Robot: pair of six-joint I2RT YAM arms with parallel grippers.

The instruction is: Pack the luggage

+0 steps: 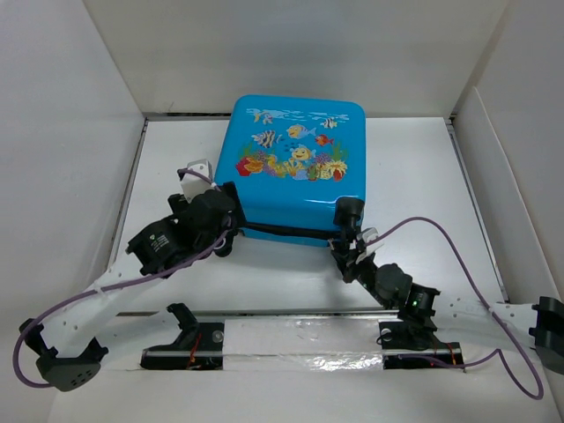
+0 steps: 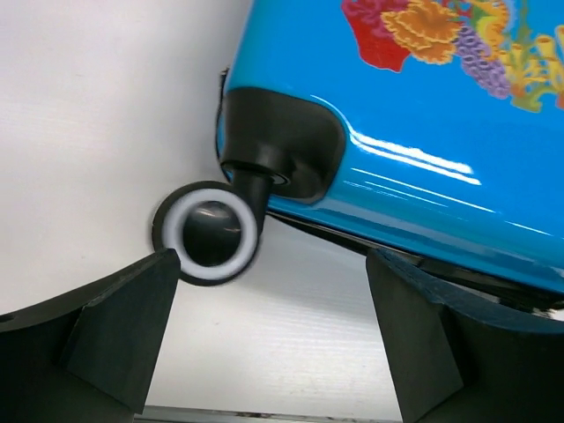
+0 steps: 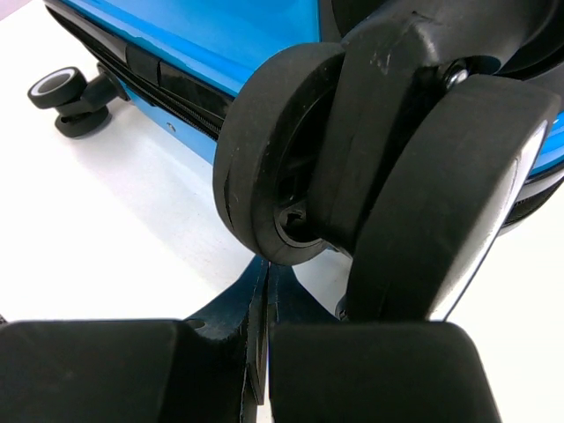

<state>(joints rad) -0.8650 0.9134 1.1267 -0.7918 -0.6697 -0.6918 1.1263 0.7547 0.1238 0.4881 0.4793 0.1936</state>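
Observation:
The luggage (image 1: 295, 167) is a bright blue hard-shell suitcase with a fish and coral print. It lies flat and closed at the back middle of the table. My left gripper (image 1: 229, 227) is at its near left corner. In the left wrist view this gripper (image 2: 273, 278) is open and empty, with a black-and-white wheel (image 2: 210, 231) just past its left finger and the blue shell (image 2: 423, 115) above. My right gripper (image 1: 346, 251) is at the near right corner. In the right wrist view it (image 3: 267, 275) is shut, with its tips just under a black wheel (image 3: 282, 159).
White walls enclose the table on the left, back and right. A small white piece (image 1: 196, 169) is part of my left arm. Purple cables (image 1: 458, 256) loop from both arms. A taped strip (image 1: 300, 339) runs along the near edge between the bases.

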